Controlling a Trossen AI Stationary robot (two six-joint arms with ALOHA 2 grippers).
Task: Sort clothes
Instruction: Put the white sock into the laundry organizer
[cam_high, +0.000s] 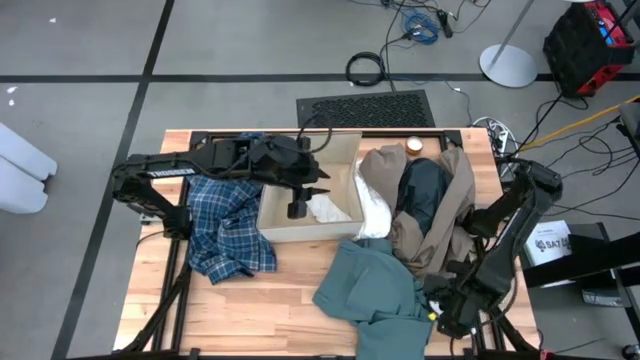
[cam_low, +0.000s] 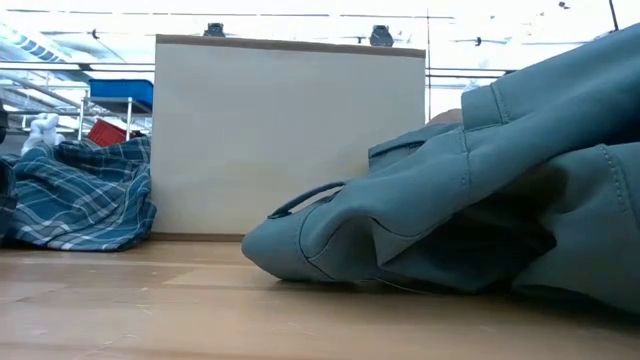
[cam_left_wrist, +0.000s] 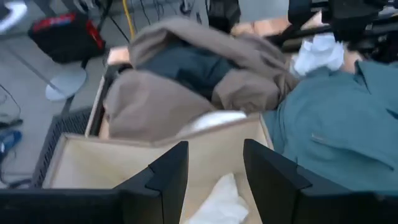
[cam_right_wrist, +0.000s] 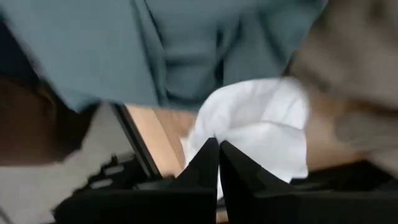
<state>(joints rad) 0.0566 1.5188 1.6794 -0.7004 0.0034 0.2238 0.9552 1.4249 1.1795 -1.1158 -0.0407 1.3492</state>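
My left gripper is open over the tan cardboard box, above a white piece that lies inside it. My right gripper is at the table's near right, shut on another white piece beside the teal-green piece. The plaid shirt lies in a heap left of the box. The taupe-brown piece and the dark piece lie piled right of the box. A further white piece lies against the box's right wall. My right gripper pinches the white piece between its two fingertips at a bunched edge. The cloth bulges out beyond the fingers in a crumpled mass. One layer or several, and whether it is clear of the table, I cannot tell.
The box stands upright at the table's middle. The teal-green piece spreads over the near middle and right of the table. Bare wood shows at the near left. A small round object sits at the far edge.
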